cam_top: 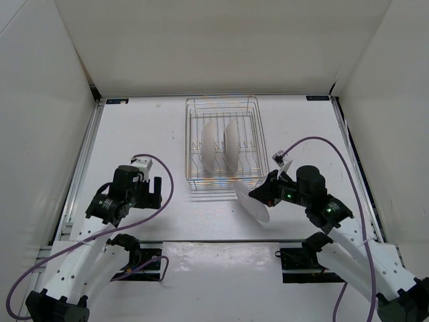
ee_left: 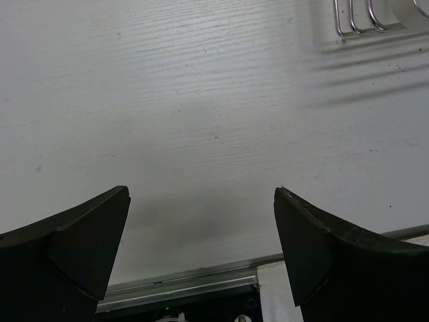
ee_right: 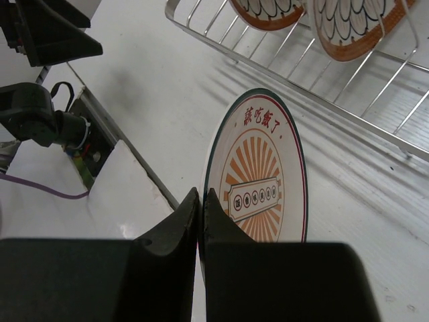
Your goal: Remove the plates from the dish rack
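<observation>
My right gripper (cam_top: 266, 194) (ee_right: 202, 194) is shut on the rim of the grey-rimmed plate (ee_right: 261, 174) with the orange centre motif. It holds this plate (cam_top: 253, 201) tilted, white underside up, just in front of the dish rack (cam_top: 255, 134). Two brown-rimmed plates (cam_top: 209, 147) (cam_top: 232, 144) stand on edge between the rack's wires; their petal pattern shows in the right wrist view (ee_right: 268, 13) (ee_right: 355, 27). My left gripper (cam_top: 151, 191) (ee_left: 201, 201) is open and empty over bare table, left of the rack's front left corner (ee_left: 355, 23).
White walls enclose the table on the left, back and right. A metal rail (cam_top: 221, 240) runs along the near edge by the arm bases. Purple cables (cam_top: 315, 142) loop from both arms.
</observation>
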